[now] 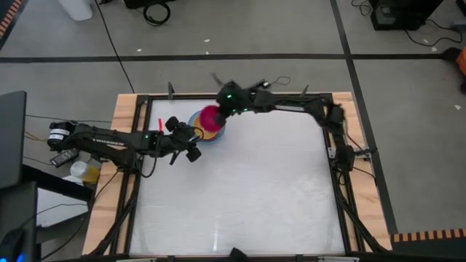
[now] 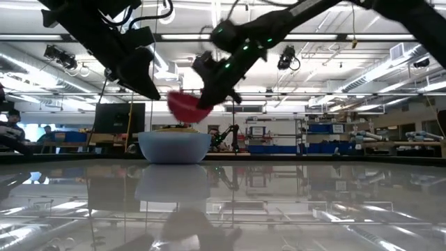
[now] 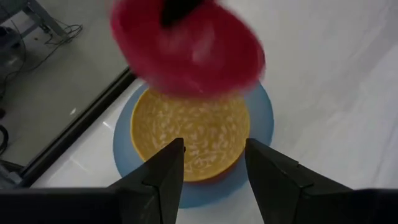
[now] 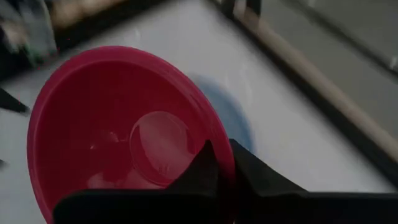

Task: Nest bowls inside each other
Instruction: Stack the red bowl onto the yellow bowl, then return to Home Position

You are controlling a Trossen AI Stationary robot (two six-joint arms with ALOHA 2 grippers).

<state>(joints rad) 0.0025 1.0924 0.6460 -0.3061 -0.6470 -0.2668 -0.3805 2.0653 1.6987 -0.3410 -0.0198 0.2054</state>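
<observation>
A light blue bowl stands on its base on the white table, near the far edge. A yellow bowl sits inside it, and an orange-red rim shows under the yellow one. A magenta-pink bowl hangs tilted above this stack, with my right gripper shut on it. My left gripper stands open just left of the stack and above the table, with nothing between its fingers. My right gripper pinches the pink bowl's rim with one finger inside the bowl and one outside its wall. The fingers slant down from the table's right and far side. The bowl is lifted clear and tilted, over the blue bowl.
A black frame runs around the white table, on a wooden board. The rest of the white surface spreads toward the near edge. Cables and a bottle lie outside the frame at the left.
</observation>
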